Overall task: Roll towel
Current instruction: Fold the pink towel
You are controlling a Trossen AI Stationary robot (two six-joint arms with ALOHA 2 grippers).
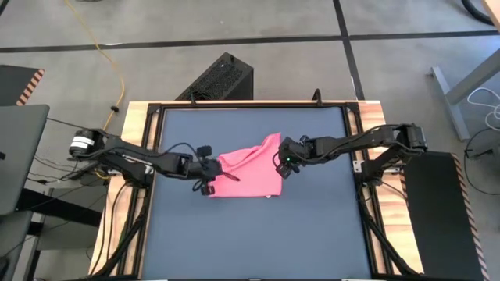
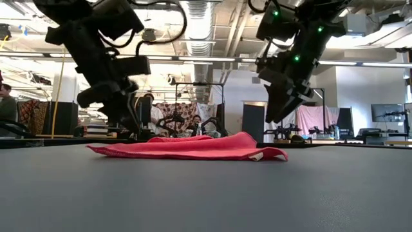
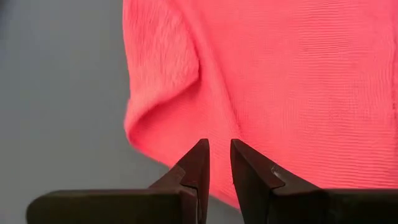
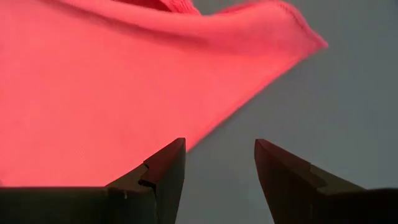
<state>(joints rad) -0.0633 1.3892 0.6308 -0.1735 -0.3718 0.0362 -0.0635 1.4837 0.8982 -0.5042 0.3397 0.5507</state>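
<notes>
Left gripper (image 3: 216, 155): fingers nearly together, empty, over towel's (image 1: 251, 173) left edge.
Right gripper (image 4: 219, 163): fingers spread, above towel's right edge.
Towel: rumpled on table (image 1: 250, 242).

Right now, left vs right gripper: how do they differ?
Left gripper has its fingers nearly together; right gripper has its fingers wide apart. The left sits at the towel's left edge, low by the table; the right hangs above its right edge. Neither holds the towel.

towel (image 1: 250, 173) on table (image 1: 250, 242) centre, left pincer (image 1: 208, 177) beside, right pincer (image 1: 281, 164) opposite
</notes>
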